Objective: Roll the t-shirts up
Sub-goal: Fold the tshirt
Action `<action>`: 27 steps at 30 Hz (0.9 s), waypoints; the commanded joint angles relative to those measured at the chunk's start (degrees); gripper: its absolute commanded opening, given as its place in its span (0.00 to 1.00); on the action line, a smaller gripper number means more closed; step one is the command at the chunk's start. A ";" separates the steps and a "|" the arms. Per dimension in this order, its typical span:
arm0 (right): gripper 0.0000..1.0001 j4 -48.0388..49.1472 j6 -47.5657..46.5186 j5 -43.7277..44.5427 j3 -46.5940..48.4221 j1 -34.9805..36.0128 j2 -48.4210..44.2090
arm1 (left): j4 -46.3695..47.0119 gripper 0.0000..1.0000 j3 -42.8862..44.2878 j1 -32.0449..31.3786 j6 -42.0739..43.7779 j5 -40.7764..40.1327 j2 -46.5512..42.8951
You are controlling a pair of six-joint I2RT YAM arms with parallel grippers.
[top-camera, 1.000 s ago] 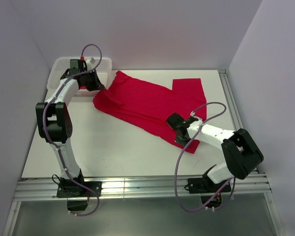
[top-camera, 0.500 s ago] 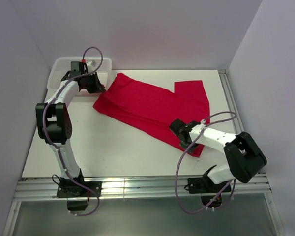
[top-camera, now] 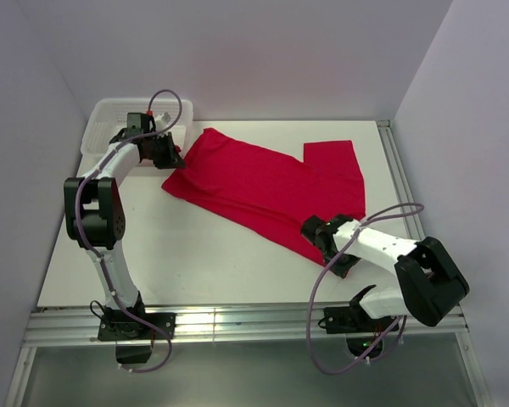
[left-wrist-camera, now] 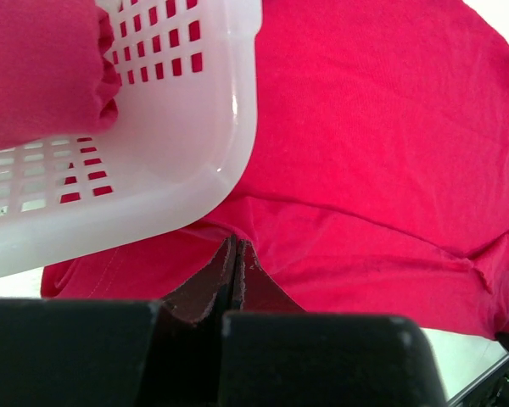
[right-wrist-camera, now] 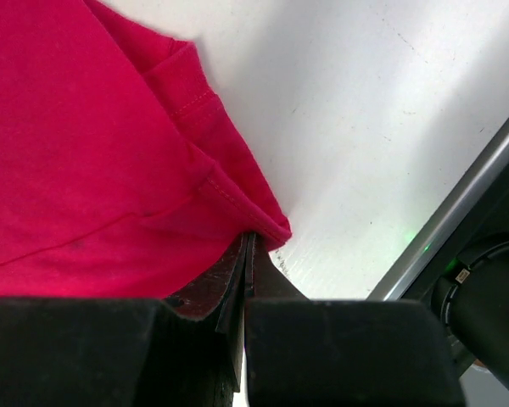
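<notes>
1. A crimson-red, plain cloth t-shirt (top-camera: 254, 178) is spread askew on the white tabletop (top-camera: 195, 246). A second, bundled red t-shirt (left-wrist-camera: 38, 72) is seen in the white plastic lattice basket (left-wrist-camera: 187, 144).
2. The left gripper (left-wrist-camera: 237, 253) is closed on the cloth edge just beside the basket, which may be dragged along.
3. The right gripper (right-wrist-camera: 248, 244) is pinched shut on a hem corner only. Slippage under tension is judged likely.

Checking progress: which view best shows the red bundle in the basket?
Left wrist: the red bundle lies inside the white basket, close up. Top view shows the basket but only a bit of the bundle; right wrist shows only the spread shirt.
</notes>
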 commanded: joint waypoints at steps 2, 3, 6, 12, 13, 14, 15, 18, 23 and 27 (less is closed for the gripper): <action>0.00 -3.15 2.35 3.47 -0.04 -0.29 -3.36 | 1.41 0.00 0.97 -0.42 0.46 0.38 -2.27; 0.00 -3.32 0.34 4.17 0.39 0.23 -4.84 | 1.14 0.00 1.66 -0.42 0.37 0.11 -2.09; 0.00 -4.04 -3.53 7.16 4.26 1.98 -7.83 | 1.23 0.00 2.11 -0.42 0.37 -0.15 -1.48; 0.01 -3.15 -9.34 7.51 12.34 2.87 -6.80 | 1.58 0.00 1.67 -0.85 0.02 -0.06 -0.95; 0.01 -3.32 -9.44 7.78 12.79 3.13 -6.27 | 1.67 0.00 1.67 -1.03 0.02 -1.20 -0.95; 0.01 -3.32 -9.35 8.13 13.23 3.31 -5.83 | 1.84 0.00 1.67 -1.29 -0.07 -1.99 -0.86; 0.01 -3.24 -9.35 8.22 13.84 3.57 -4.78 | 2.28 0.00 1.85 -1.38 -0.42 -2.69 -0.69; 0.01 -3.06 -8.56 8.22 14.20 4.80 -3.28 | 2.64 0.00 2.37 -1.47 -0.77 -5.60 0.37; 0.01 -0.78 -8.73 7.52 13.41 6.03 -3.01 | 4.04 0.00 2.73 -1.91 -0.16 -9.29 1.51; 0.02 -0.51 -9.17 7.78 13.32 6.12 -3.19 | 5.36 0.00 3.16 -4.19 1.51 -12.80 1.51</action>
